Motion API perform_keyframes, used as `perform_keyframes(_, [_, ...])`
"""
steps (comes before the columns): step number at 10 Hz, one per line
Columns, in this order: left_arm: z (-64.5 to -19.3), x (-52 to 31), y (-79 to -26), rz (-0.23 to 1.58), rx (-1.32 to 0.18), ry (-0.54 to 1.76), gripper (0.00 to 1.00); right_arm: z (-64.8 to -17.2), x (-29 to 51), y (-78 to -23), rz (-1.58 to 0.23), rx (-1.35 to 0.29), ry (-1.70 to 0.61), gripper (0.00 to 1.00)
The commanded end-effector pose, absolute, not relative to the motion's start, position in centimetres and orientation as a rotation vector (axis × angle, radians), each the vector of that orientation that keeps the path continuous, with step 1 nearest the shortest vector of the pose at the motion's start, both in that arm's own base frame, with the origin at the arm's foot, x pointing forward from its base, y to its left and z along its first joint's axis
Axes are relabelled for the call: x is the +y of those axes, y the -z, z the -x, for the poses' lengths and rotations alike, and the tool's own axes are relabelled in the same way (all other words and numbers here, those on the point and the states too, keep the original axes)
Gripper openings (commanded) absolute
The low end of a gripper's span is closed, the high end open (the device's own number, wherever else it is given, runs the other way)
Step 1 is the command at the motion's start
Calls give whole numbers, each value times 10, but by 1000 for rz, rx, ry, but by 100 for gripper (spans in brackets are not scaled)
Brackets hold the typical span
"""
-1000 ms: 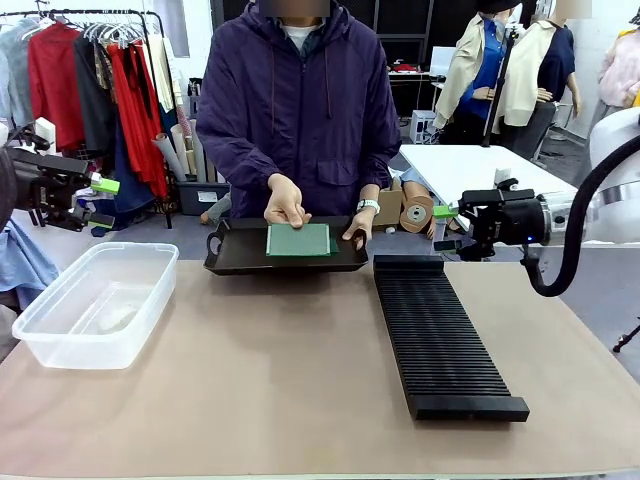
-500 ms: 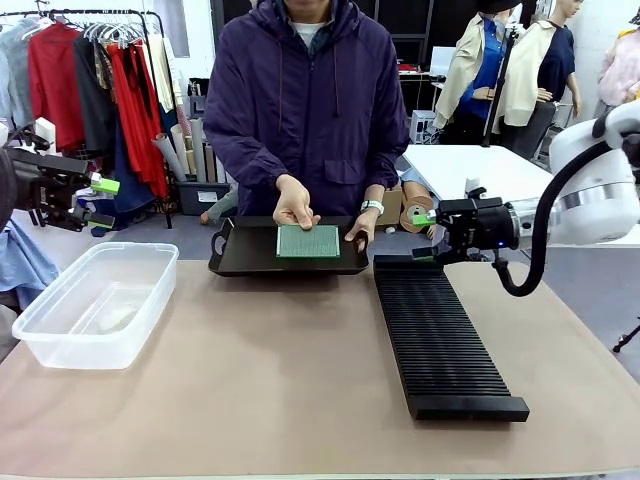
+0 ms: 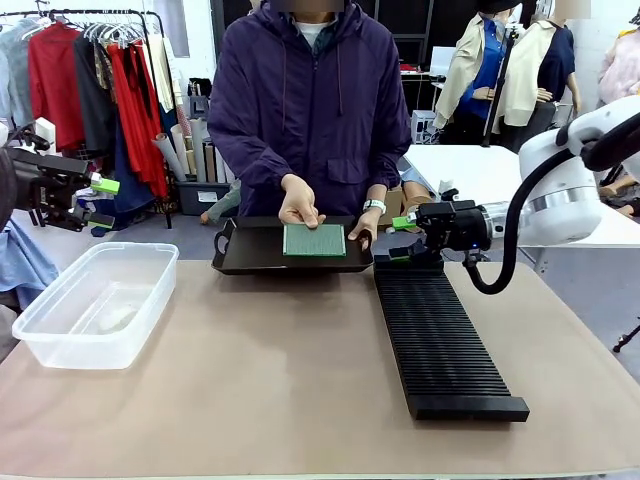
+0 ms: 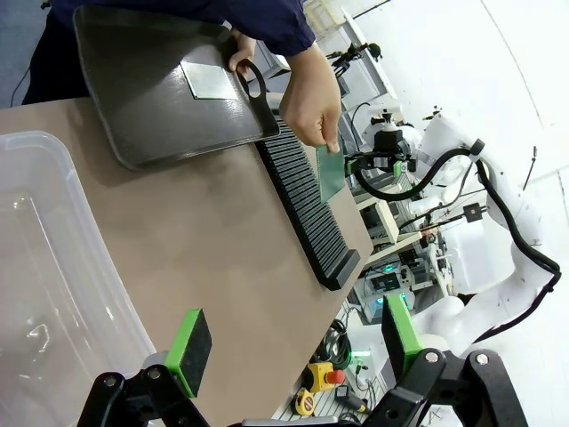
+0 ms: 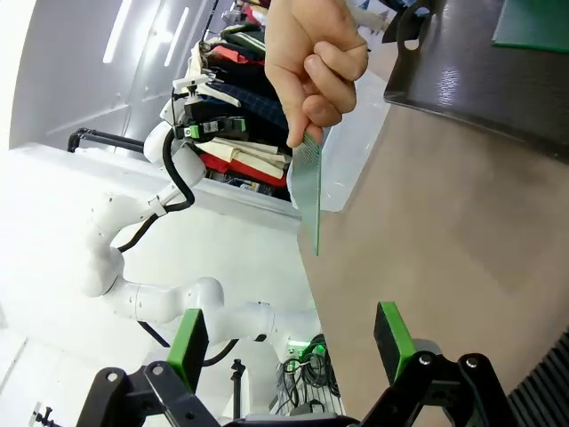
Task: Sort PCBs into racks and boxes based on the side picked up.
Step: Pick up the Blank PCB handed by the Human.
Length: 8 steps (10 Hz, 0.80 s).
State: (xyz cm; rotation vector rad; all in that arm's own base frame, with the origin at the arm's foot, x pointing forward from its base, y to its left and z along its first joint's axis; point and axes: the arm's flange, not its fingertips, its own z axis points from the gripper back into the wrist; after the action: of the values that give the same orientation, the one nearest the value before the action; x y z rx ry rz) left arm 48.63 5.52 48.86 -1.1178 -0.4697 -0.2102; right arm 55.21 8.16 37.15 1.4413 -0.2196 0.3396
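Green, thin PCB point(image 5: 309, 196) pinched in a hand point(image 5: 316, 62); left tool point(image 4: 293, 342) and right tool point(image 5: 290, 345) gape.

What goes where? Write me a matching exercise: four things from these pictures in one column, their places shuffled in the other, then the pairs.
Things:
1. clear tub
2. black rack
3. flat PCB
4. upright PCB

Places:
A. pinched in the person's hand
B. on the table, robot's right side
C. lying on the dark tray
D. on the table, robot's left side

Pairs: 1-D, 2-B, 3-C, 4-A.
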Motion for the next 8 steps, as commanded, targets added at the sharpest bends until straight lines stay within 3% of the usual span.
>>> perform_keyframes(1, [-486,56,-490,1120,-473,211,100,-567,96,-365,-1481,-227,-382,100])
perform_keyframes(8, [-486,56,-490,1120,-473,211,100,-604,156,-355,-1510,-288,-323,100])
